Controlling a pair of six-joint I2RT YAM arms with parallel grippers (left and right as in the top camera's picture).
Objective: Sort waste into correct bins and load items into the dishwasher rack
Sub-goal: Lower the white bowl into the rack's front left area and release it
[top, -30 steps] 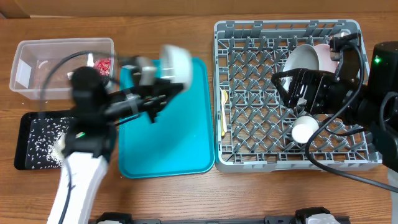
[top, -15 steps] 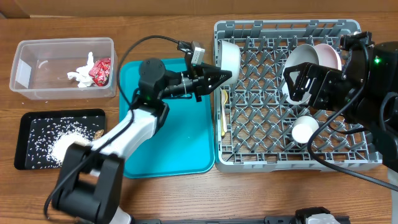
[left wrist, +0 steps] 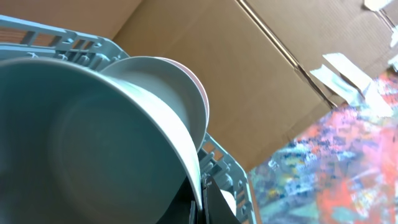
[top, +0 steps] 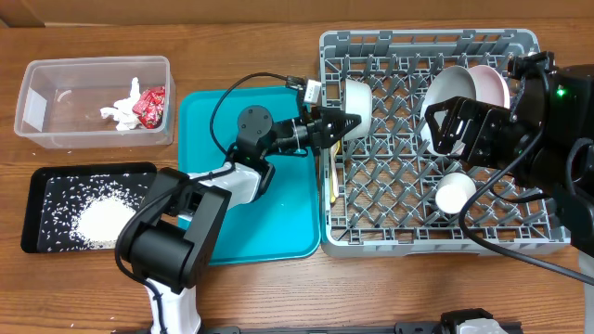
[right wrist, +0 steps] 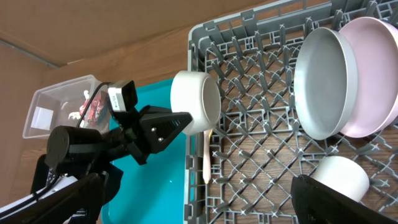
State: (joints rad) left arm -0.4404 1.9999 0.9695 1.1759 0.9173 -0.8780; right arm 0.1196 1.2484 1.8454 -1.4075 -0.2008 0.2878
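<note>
left arm [top: 255, 125]: jaws clamped on the rim of the small white bowl [top: 358, 96]. Bowl sits just past the jaw tips, tipped on edge, mouth facing left, away from the grey plate [top: 452, 93]. It's over the dishwasher rack [top: 390, 237], left edge, far half, beyond the yellow spoon [top: 334, 176]. Can't tell if it touches the pegs. Likely move is straight down. right arm [top: 520, 139]: jaws wide open, empty, by the plates.

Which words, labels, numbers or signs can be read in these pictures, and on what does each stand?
No text can be read in any view.
Red wrapper in the tub: any print is too small to read.
White sticker on the tub wall: too blurred to tell.
</note>
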